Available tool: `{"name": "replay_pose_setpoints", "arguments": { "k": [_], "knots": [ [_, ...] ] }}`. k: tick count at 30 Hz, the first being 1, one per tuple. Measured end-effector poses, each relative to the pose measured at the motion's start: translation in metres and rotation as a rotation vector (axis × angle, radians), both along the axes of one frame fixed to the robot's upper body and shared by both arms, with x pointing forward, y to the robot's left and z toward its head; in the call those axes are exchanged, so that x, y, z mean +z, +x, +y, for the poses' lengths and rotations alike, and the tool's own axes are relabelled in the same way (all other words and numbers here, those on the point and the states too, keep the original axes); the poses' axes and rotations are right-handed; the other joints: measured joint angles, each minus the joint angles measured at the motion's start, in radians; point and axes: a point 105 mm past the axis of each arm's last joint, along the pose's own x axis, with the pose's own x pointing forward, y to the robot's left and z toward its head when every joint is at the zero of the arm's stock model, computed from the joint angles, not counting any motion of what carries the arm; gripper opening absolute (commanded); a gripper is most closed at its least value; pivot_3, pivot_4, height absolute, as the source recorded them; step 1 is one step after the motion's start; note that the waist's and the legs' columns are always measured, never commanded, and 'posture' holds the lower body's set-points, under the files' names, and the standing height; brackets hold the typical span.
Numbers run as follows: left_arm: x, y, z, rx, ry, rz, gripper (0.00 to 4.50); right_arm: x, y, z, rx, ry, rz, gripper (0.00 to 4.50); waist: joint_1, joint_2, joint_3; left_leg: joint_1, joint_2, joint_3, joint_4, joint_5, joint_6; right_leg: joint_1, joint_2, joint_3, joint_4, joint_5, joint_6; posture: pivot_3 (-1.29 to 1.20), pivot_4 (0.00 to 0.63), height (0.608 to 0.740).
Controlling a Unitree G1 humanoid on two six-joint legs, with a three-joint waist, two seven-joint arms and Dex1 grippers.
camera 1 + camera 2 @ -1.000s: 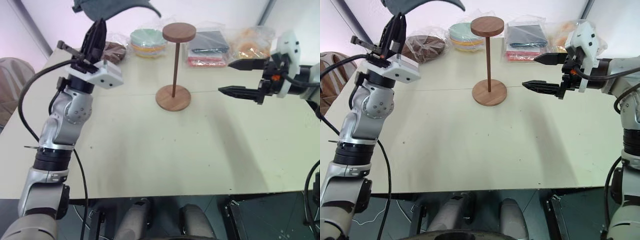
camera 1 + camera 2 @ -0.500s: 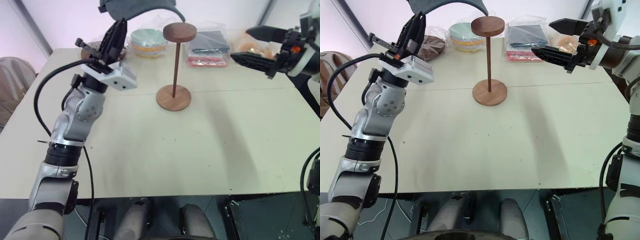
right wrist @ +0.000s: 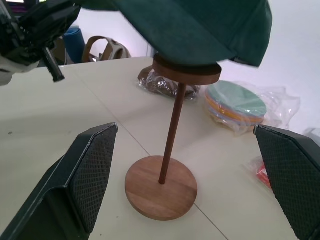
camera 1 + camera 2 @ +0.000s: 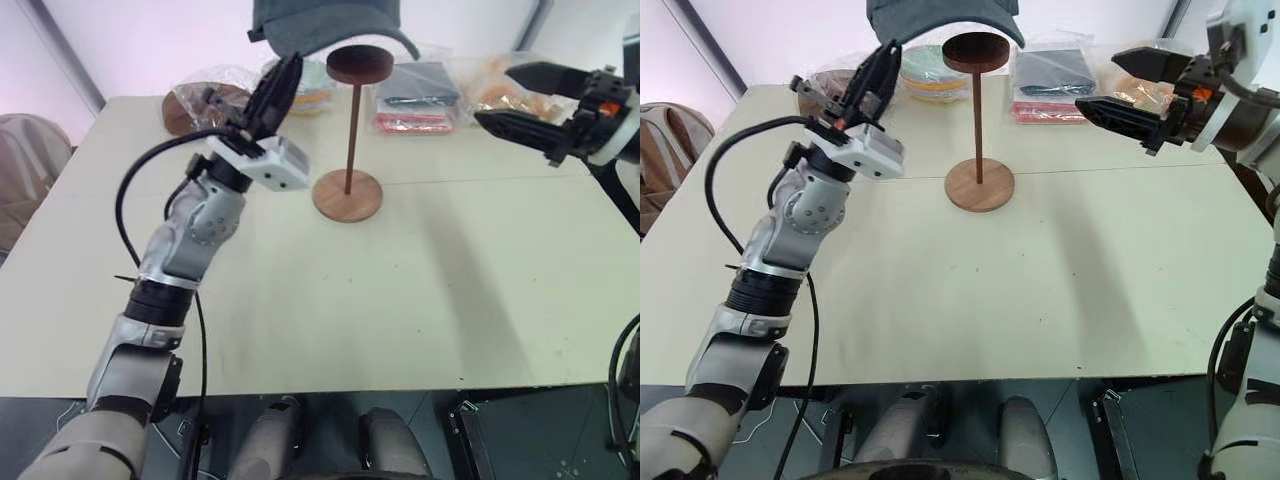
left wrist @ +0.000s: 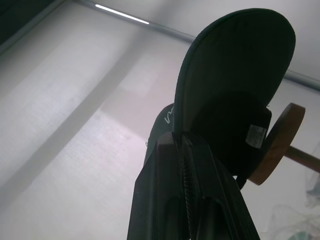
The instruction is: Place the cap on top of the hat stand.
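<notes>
The dark slate-blue fabric cap (image 4: 940, 18) with a curved brim hangs in the air over the disc top of the brown wooden hat stand (image 4: 978, 120), which stands upright on its round base on the pale bench (image 4: 1040, 290). Whether the cap touches the disc cannot be told. The left gripper (image 4: 283, 80) points up toward it with its jaws closed on the cap's brim. The right gripper (image 4: 1120, 85) hovers well to the side of the stand, its jaws wide open and holding nothing. Behind the stand lie stacked pastel plates in plastic (image 3: 237, 107), a brown round item in a clear bag (image 4: 195, 105) and other bagged goods (image 4: 420, 95).
</notes>
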Motion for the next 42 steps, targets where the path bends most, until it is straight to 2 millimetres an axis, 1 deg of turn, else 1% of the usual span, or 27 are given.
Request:
{"name": "replay_pose_setpoints", "arguments": {
  "k": [3,9,19,27,32,34,37,42],
  "knots": [
    [-0.002,0.000,-0.004,-0.020,-0.006,0.006,0.04,0.001,-0.002,-0.004,-0.015,0.000,-0.003,4.50,-0.001,0.000,0.000,0.000,0.000,0.000,0.000,0.000,0.000,0.000,0.000,0.000,0.000,0.000,0.000,0.00,0.150,0.740],
    [-0.011,-0.004,-0.015,-0.061,0.002,0.020,0.04,-0.002,-0.003,-0.003,-0.015,-0.003,0.007,4.50,-0.001,0.000,0.000,0.000,0.000,0.000,0.000,0.000,0.000,0.000,0.000,0.000,0.000,0.000,0.000,0.00,0.150,0.740],
    [-0.042,-0.002,-0.013,-0.049,0.007,0.103,0.04,-0.001,-0.004,-0.004,-0.014,-0.004,0.005,4.50,0.001,0.000,0.000,0.000,0.000,0.000,0.000,0.000,0.000,0.000,0.000,0.000,0.000,0.000,0.000,0.00,0.150,0.740],
    [-0.055,-0.007,-0.021,-0.084,0.037,0.132,0.04,-0.001,-0.004,-0.004,-0.012,-0.005,0.006,4.50,0.000,0.000,0.000,0.000,0.000,0.000,0.000,0.000,0.000,0.000,0.000,0.000,0.000,0.000,0.000,0.00,0.150,0.740],
    [-0.057,-0.010,-0.024,-0.106,0.052,0.131,0.04,-0.001,-0.004,-0.004,-0.013,-0.006,0.006,4.50,0.000,0.000,0.000,0.000,0.000,0.000,0.001,0.000,0.000,0.000,0.000,0.000,0.000,0.000,0.000,0.00,0.150,0.740],
    [-0.059,-0.010,-0.023,-0.109,0.055,0.139,0.04,-0.001,-0.004,-0.004,-0.014,-0.007,0.006,4.50,0.000,0.000,0.000,0.000,0.000,0.000,0.000,0.000,0.000,0.000,0.000,0.000,0.000,0.000,0.000,0.00,0.150,0.740],
    [-0.066,-0.010,-0.021,-0.112,0.057,0.170,0.04,-0.002,-0.005,-0.005,-0.018,-0.010,0.009,4.50,-0.001,0.000,0.000,0.000,0.000,0.000,0.000,0.000,0.000,0.000,0.000,0.000,0.000,0.000,0.000,0.00,0.150,0.740],
    [-0.071,-0.013,-0.020,-0.125,0.076,0.183,0.04,-0.003,-0.004,-0.005,-0.021,-0.010,0.012,4.50,0.000,0.000,0.000,0.000,0.000,0.000,0.001,0.000,0.000,0.001,0.000,0.000,0.000,0.000,0.000,0.00,0.150,0.740]
  ]
}}
